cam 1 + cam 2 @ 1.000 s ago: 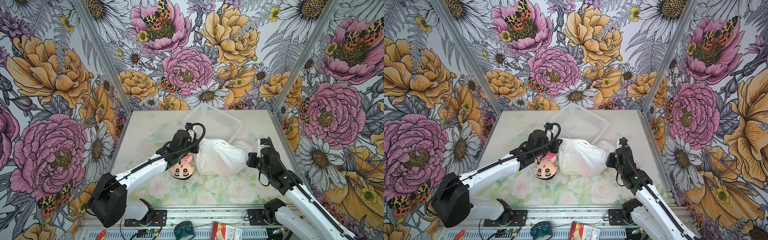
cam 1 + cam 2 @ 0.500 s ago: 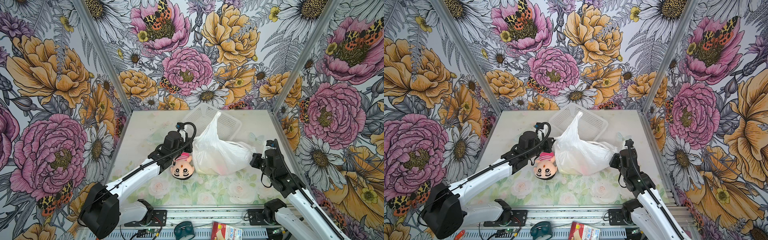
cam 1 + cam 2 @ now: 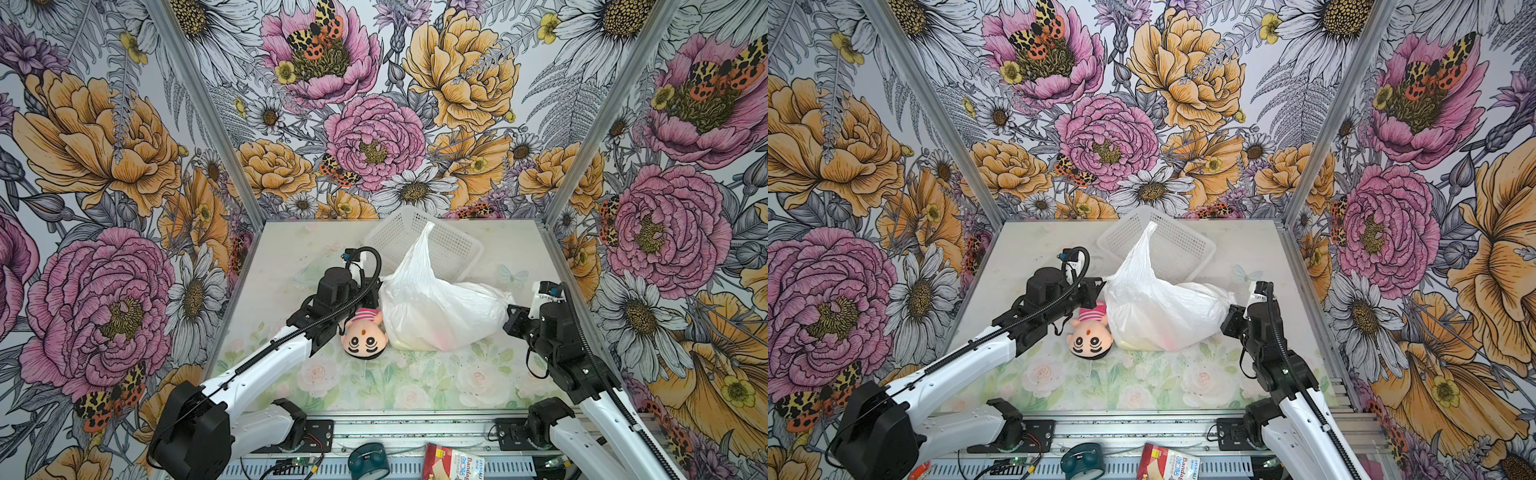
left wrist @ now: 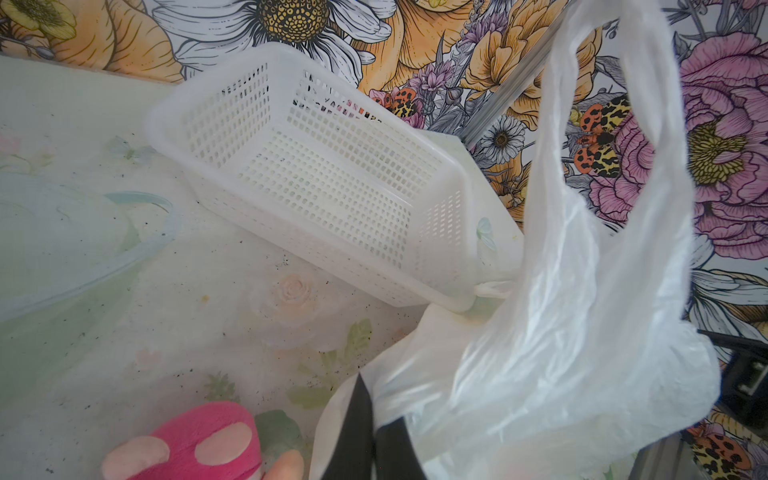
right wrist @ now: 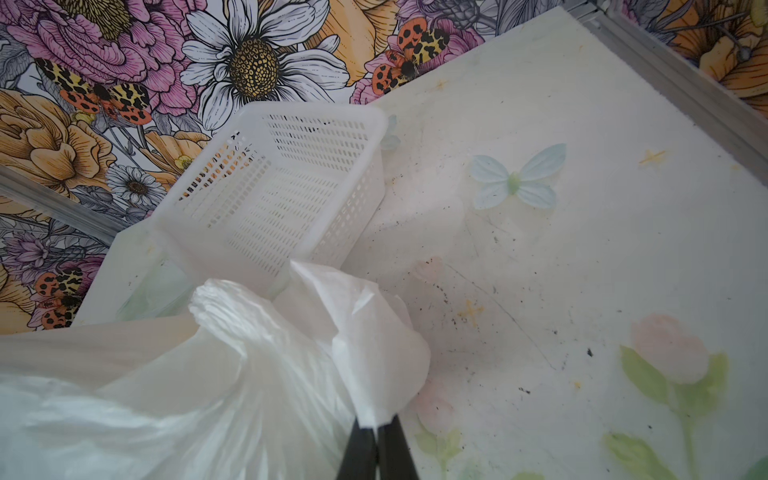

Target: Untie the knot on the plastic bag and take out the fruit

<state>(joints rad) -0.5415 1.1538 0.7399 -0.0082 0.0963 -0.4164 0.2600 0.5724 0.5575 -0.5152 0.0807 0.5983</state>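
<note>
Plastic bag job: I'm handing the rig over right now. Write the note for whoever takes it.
The left hand is shut on the plastic bag at its doll-side edge; the right hand is shut on its opposite end.
The bag lies mid-table before the white basket, one loop handle standing up free; the plush doll lies beside it.
Done: the knot looks undone, not certain.
Left: open the mouth, take out the fruit, only faint tints through the plastic; none in the basket.
</note>
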